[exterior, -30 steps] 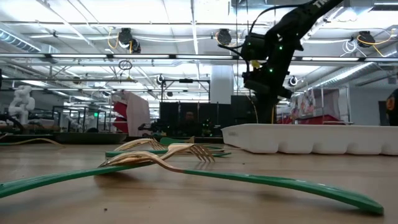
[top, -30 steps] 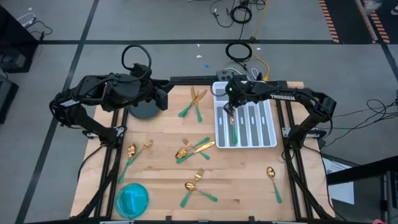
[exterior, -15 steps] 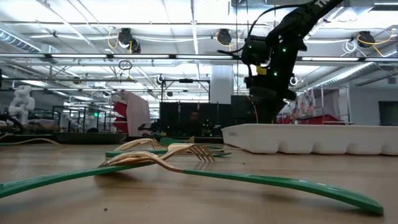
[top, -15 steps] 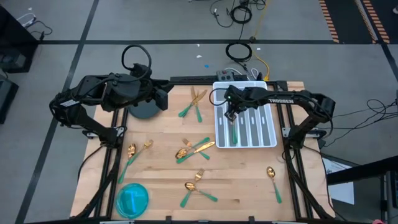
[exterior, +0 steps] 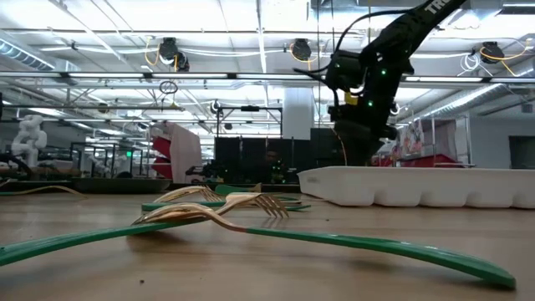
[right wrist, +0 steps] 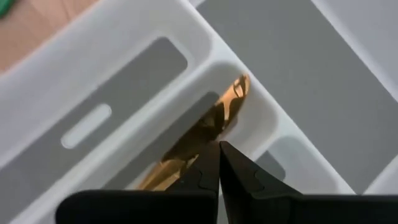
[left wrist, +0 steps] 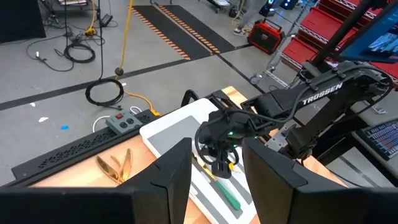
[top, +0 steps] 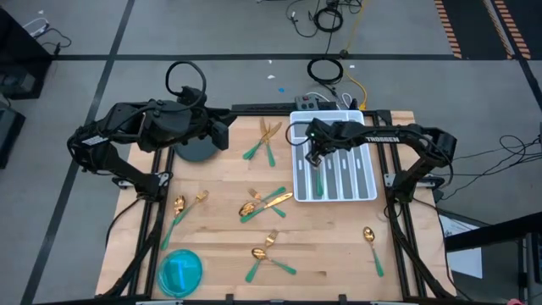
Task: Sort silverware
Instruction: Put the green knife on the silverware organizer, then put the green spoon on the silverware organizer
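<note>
My right gripper [top: 314,156] is shut and empty over one piece of silverware in the second compartment from the left of the white tray [top: 371,195]. The piece's gold head [right wrist: 229,102] sticks out past the fingertips, and its green handle [top: 318,180] runs down the compartment toward the near edge. My left gripper [left wrist: 217,149] hangs open and high over the table's far left, with nothing between its fingers. More gold-and-green silverware lies on the wood: a pair at the far edge [top: 266,141], a heap in the middle [top: 264,202], pieces at the left [top: 181,212], near the front [top: 268,254], and a spoon [top: 372,246]. My right gripper has its two fingers shut and empty just over the gold part of the piece. The fingers come from above, slanting down. The head is raised off the compartment floor and throws a shadow there. The green handle [left wrist: 229,196] slants down into the compartment.
A blue round dish [top: 180,271] sits at the near left corner. A dark round thing [top: 196,152] stands under my left arm at the far left. The tray's other compartments [top: 351,174] show grey floors. In the low view a fork [exterior: 217,216] lies close in front.
My right gripper has sunk a little toward the tray's second compartment from the left, staying shut and empty.
</note>
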You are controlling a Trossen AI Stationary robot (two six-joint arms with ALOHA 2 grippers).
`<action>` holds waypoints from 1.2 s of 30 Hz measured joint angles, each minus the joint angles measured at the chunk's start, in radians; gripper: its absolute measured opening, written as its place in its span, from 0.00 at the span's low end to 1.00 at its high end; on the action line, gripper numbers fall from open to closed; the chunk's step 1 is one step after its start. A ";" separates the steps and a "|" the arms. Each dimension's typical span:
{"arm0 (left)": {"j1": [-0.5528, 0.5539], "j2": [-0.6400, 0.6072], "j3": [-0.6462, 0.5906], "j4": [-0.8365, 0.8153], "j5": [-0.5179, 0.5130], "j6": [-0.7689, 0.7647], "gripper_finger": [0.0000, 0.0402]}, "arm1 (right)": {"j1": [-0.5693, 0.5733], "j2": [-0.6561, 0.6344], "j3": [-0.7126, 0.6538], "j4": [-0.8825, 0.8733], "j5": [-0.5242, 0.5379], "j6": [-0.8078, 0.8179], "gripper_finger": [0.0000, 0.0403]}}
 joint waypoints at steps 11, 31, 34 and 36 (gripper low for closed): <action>0.000 0.000 0.000 0.000 0.000 -0.004 0.37 | 0.000 0.042 0.001 0.062 -0.025 0.000 0.00; 0.000 0.000 0.000 0.000 0.000 0.004 0.37 | 0.065 -0.071 0.026 -0.011 -0.008 -0.002 0.00; 0.000 0.000 0.000 0.000 -0.002 0.056 0.37 | 0.065 -0.189 0.060 -0.028 0.004 -0.020 0.00; 0.006 0.000 0.000 0.000 -0.007 0.100 0.37 | 0.065 -0.276 0.088 -0.042 -0.002 -0.048 0.00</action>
